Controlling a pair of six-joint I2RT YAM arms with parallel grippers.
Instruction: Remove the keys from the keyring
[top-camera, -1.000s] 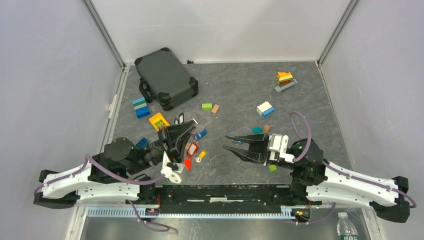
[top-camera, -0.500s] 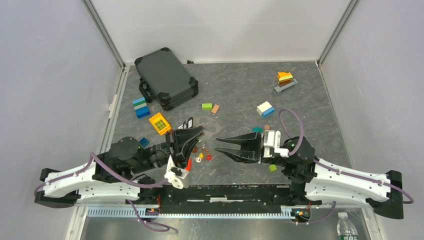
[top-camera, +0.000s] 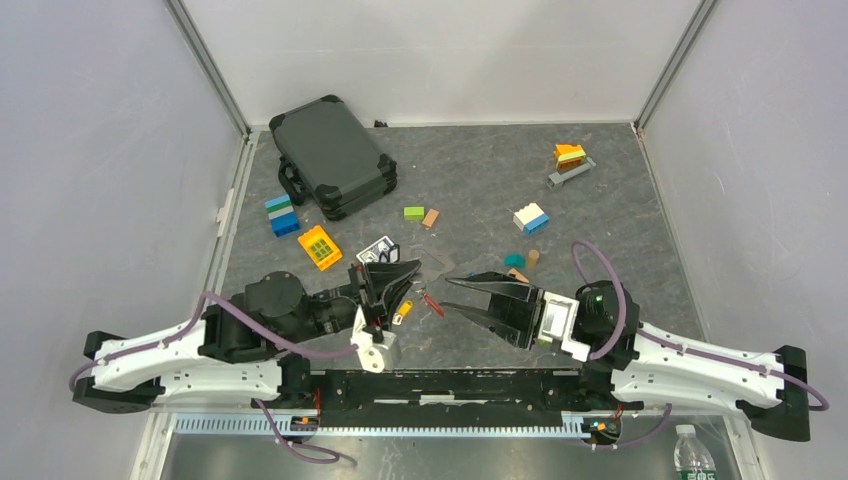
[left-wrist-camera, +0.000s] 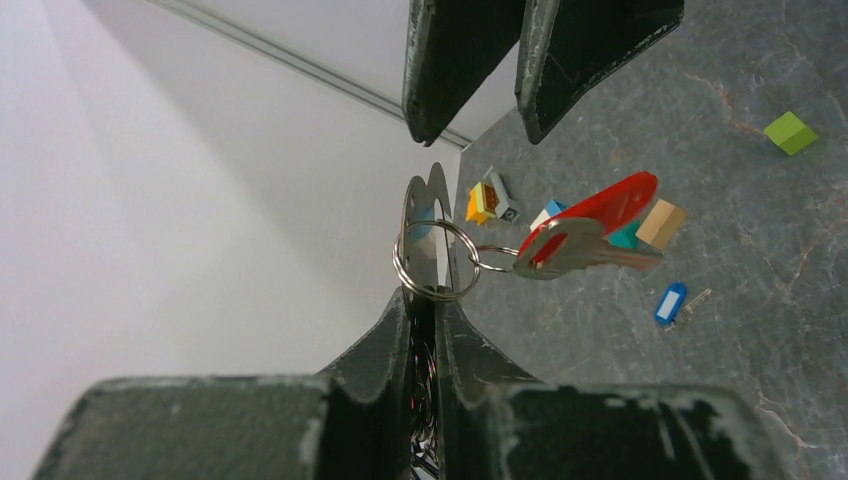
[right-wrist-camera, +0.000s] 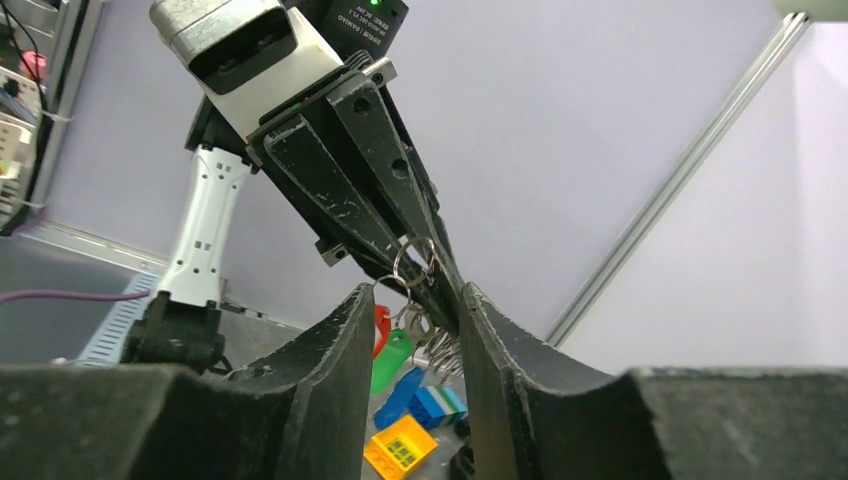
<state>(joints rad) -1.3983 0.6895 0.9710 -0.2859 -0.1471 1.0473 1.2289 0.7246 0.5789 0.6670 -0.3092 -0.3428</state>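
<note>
Left pincer (left-wrist-camera: 424, 300) is clamped on the thin grey metal oval keyring (left-wrist-camera: 412, 215) and has carried it slightly down and toward centre over the last second. A small silver key with red plastic head (left-wrist-camera: 590, 215) dangles from a little split ring (left-wrist-camera: 400, 265) just beyond its tips. Right pincer (top-camera: 450, 294), jaws apart, has closed in and now sits just short of those tips (contact not confirmed). The likely next step is to pinch a key and work it off.
</note>
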